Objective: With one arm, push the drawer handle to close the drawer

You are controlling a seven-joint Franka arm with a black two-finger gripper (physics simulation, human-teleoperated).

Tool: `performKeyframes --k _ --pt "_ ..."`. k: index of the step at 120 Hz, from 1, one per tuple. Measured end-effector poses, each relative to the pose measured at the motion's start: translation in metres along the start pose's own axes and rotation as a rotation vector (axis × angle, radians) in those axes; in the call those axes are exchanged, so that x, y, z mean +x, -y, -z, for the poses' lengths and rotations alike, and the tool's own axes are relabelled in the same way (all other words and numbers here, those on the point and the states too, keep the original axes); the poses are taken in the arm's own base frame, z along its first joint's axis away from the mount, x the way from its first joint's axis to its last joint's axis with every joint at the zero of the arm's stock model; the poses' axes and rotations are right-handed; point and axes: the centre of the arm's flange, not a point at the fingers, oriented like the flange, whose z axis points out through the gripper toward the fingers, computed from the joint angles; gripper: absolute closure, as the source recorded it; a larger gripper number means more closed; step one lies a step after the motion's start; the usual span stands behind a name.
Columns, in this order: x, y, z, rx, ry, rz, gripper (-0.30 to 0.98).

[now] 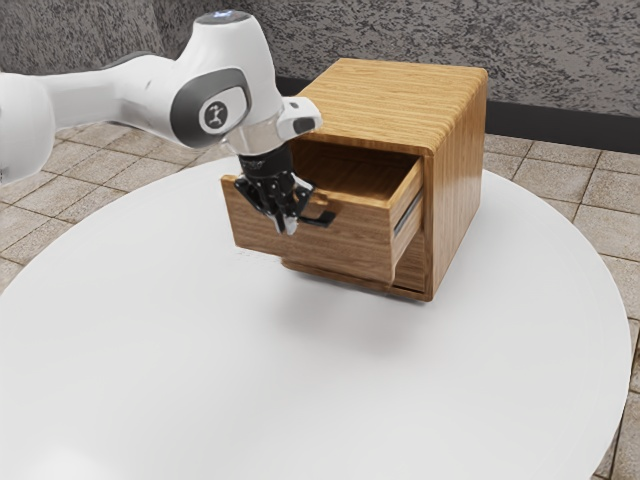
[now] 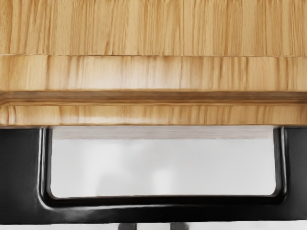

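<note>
On the round white table (image 1: 400, 400), a wooden cabinet (image 1: 455, 180) stands with its upper drawer (image 1: 320, 243) pulled well out. The black gripper (image 1: 286, 225) points down at the drawer's front, right by the black handle (image 1: 322, 218); whether its claw is spread or pressed together cannot be told. In the wrist view, the handle's bar runs along the drawer front, pale tabletop showing through its opening.

1. Handle (image 2: 163, 211) beside the hand (image 1: 287, 226): black, smooth, glossy along its edges; metal or plastic, unclear.
2. Drawer front (image 1: 335, 252) by the hand: brown wood, straight-grained, low sheen.
3. Cabinet (image 1: 400, 100) behind the drawer front: golden, streaky wood, satin.
4. Tabletop (image 1: 300, 400) below the hand: white, smooth, softly glossy.
5. Wall (image 1: 560, 60) beyond: mottled, rough-looking, matt.
</note>
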Motion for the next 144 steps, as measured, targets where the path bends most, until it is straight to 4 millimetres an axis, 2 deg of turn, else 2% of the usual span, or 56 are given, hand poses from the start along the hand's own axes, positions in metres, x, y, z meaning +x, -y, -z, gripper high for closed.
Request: performKeyframes --k 9,22,67,86,114,126,138,144 --pt "0.018 0.014 -0.007 0.001 -0.002 0.019 0.69" --pt "0.043 0.019 -0.021 -0.012 0.001 0.026 0.69" --pt "0.078 0.012 -0.015 -0.005 -0.058 -0.015 0.68" --pt "0.095 0.012 -0.021 -0.011 -0.08 -0.023 0.68" --pt "0.114 0.009 -0.034 -0.013 -0.156 -0.063 0.67" --pt "0.121 0.006 -0.032 -0.014 -0.201 -0.085 0.67" --pt "0.12 -0.005 -0.028 -0.021 -0.227 -0.112 0.67" --pt "0.108 -0.016 -0.023 -0.028 -0.221 -0.122 0.66"
